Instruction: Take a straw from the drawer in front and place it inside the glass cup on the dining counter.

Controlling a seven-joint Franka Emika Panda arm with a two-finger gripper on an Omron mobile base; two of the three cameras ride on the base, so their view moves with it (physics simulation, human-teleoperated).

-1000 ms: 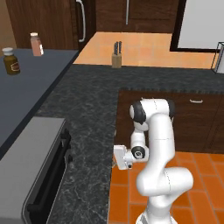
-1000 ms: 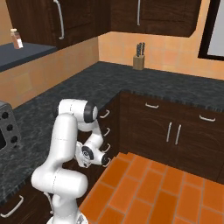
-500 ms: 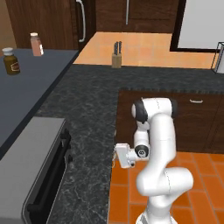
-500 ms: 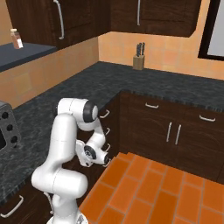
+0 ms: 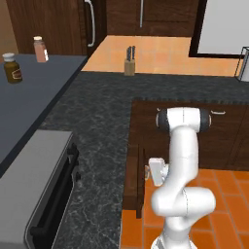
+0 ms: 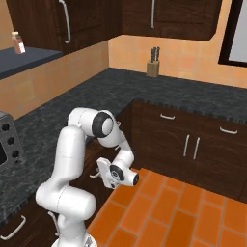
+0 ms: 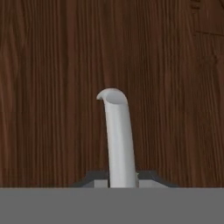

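Low down, the arm [image 6: 72, 159] is folded toward the drawer [image 5: 134, 175], whose silver handle [image 7: 117, 135] is pinched by the jaws.

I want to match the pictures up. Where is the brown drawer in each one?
Left base view: the drawer is low in the middle, under the black counter, left of the hand.
Right base view: the drawer is left of centre, behind the white arm.
Hand view: its wood spans the picture, silver handle in the middle.
Shared landmark in both base views: the knife block.
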